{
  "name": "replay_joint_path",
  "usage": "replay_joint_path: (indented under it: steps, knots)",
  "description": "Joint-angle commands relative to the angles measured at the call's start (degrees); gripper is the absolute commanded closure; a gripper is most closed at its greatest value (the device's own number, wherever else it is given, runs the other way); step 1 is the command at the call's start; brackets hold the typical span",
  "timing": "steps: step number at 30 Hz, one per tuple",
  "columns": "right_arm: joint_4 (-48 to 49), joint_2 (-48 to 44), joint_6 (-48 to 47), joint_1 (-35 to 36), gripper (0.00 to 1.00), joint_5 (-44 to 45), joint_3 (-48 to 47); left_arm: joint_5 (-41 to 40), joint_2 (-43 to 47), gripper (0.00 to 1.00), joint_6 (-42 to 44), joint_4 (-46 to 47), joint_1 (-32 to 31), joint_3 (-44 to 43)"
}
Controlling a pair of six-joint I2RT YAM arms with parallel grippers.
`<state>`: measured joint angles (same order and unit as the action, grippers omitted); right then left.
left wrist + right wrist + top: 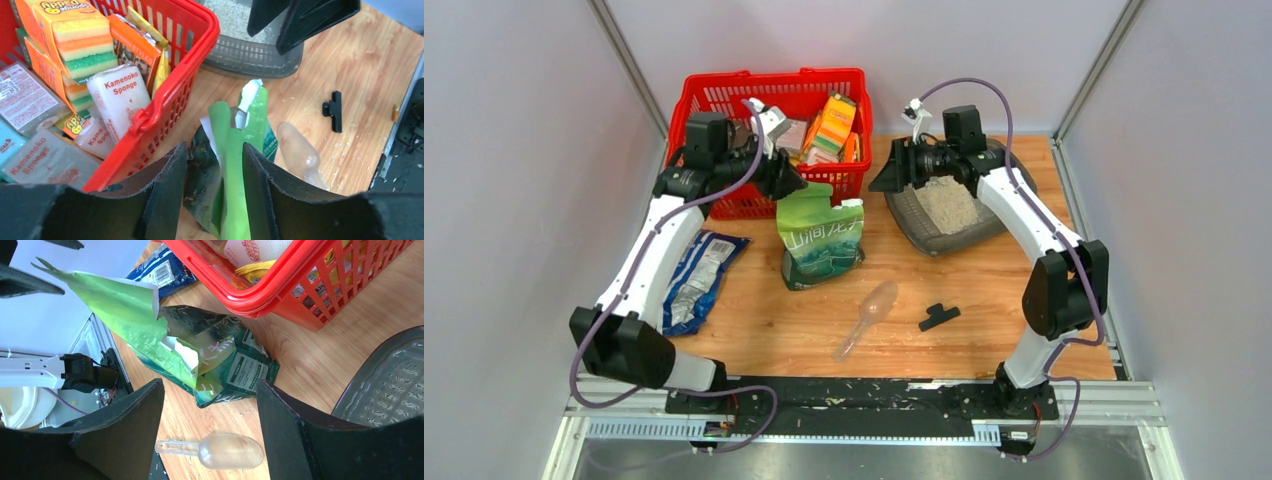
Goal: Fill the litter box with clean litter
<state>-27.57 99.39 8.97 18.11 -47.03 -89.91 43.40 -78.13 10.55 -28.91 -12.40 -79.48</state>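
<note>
The dark grey litter box [914,235] sits at the back right of the table with a pile of pale clean litter [946,203] in it. It also shows in the left wrist view [250,52] and the right wrist view [390,385]. My left gripper [792,180] is closing on the torn top edge of the green-and-white pouch [822,240], which stands on the table; the pouch [232,150] sits between its fingers. My right gripper [892,178] hovers open and empty at the box's left end, with the pouch [150,325] in front of its fingers [135,425].
A red basket [774,100] of sponge packs stands at the back left. A blue-silver bag [699,275] lies at the left. A clear scoop [869,315] and a black clip [938,317] lie on the table's near middle. Stray granules dot the wood.
</note>
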Motion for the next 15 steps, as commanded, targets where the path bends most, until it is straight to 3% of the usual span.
replay_joint_path:
  steps: [1,10,13,15]
  knots:
    - [1.3,0.8,-0.4,0.2,0.29,0.0,-0.4,0.7,-4.9,0.48,8.6,-9.3,-0.3,-6.8]
    - [-2.0,2.1,-0.9,0.9,0.27,2.4,-4.0,2.1,-15.3,0.48,20.1,-32.6,-1.0,-21.9]
    - [-3.6,2.6,-1.6,1.2,0.27,2.3,-4.7,2.6,-16.0,0.59,22.6,-35.7,-1.1,-22.9]
    - [-4.9,3.2,-2.3,1.6,0.28,2.4,-5.2,3.0,-15.9,0.78,23.6,-36.7,-1.7,-23.3]
